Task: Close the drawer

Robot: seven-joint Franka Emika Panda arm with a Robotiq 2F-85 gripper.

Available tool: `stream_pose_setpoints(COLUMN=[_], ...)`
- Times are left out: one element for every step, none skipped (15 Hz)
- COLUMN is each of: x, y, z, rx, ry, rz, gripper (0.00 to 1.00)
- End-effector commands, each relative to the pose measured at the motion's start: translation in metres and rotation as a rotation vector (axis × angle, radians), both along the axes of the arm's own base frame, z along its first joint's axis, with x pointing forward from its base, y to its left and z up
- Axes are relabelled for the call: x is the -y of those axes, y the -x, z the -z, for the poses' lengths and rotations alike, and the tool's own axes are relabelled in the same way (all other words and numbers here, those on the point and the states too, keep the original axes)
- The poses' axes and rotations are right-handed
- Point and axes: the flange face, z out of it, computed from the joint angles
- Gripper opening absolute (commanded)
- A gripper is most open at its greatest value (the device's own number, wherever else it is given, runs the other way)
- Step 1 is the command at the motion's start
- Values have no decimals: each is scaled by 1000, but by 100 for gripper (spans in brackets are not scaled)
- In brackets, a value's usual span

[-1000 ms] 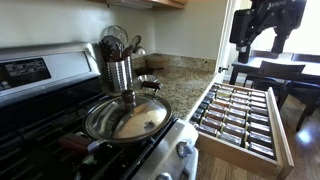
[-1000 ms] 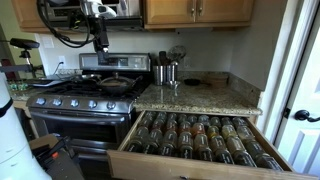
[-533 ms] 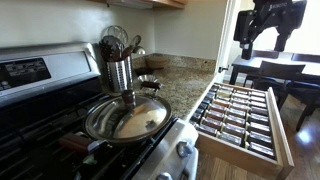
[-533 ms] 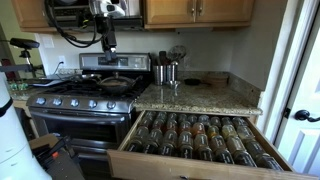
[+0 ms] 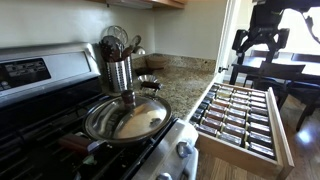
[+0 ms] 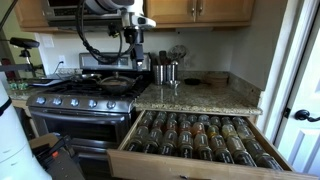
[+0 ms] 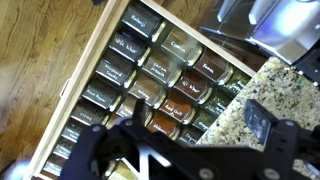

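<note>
Drawer (image 6: 170,163) pale matt wood; countertop (image 6: 195,97) speckled polished granite; pan (image 5: 128,118) shiny metal; floor (image 7: 35,50) grained wood.

Granite counter (image 6: 192,98) — utensil crock (image 6: 165,73)

Wrist view blurs the end effector (image 7: 190,128) and crops the drawer (image 7: 86,78).

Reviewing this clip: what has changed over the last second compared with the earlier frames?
The gripper travelled sideways in an exterior view, from above the stove toward the counter, ending nearer the drawer. It is open and took hold of nothing. The drawer stayed pulled out and untouched, with its jars in place. The pan did not move.
</note>
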Motion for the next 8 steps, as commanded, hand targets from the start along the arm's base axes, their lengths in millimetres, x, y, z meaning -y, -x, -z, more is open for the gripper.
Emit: stream_pose_setpoints(x=[33,41,47,53,59,64,54,58], y=[-25,-29,-31,-33,-33,-30,-29,-29], z=[37,48,58,67,74,78,75,81], rx=[17,9,-1,-14,-29,-60,-46,-58], ry=[-41,-41,-36,-16,5,34,2,14], rz=[56,74,79,88,87,68,75,71], gripper=[100,100,100,100,100,100,100,100])
